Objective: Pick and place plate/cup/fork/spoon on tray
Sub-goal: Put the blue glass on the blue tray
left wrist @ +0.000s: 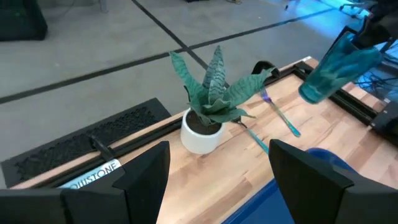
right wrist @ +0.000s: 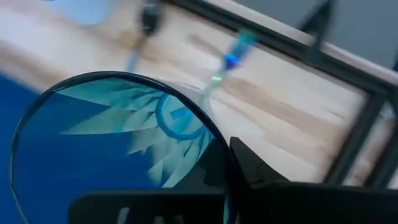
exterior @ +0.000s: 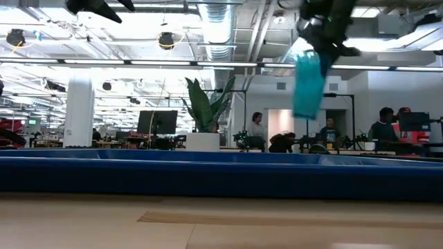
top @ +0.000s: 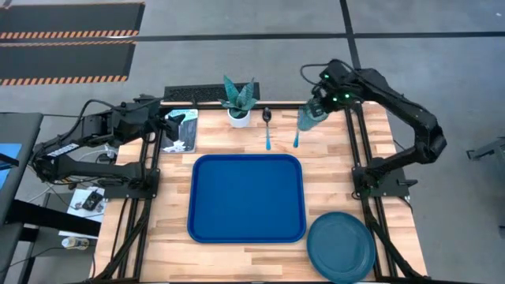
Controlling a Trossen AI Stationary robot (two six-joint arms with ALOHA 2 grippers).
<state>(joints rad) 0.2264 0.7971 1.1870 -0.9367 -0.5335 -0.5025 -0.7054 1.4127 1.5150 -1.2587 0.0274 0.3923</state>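
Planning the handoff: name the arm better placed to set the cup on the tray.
Right. The right gripper already holds the cup lifted beside the tray; the left gripper waits open, away from it.

Grey floor point(top: 237, 16) (hazard-striped mats point(top: 67, 35)); ceiling ducts point(exterior: 218, 28)

bright overhead ceiling lights; right wrist view blurred.

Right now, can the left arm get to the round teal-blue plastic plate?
Probably not easily. The left gripper waits open at the table's far-left edge, while the plate lies at the near-right corner, with the big blue tray in between.
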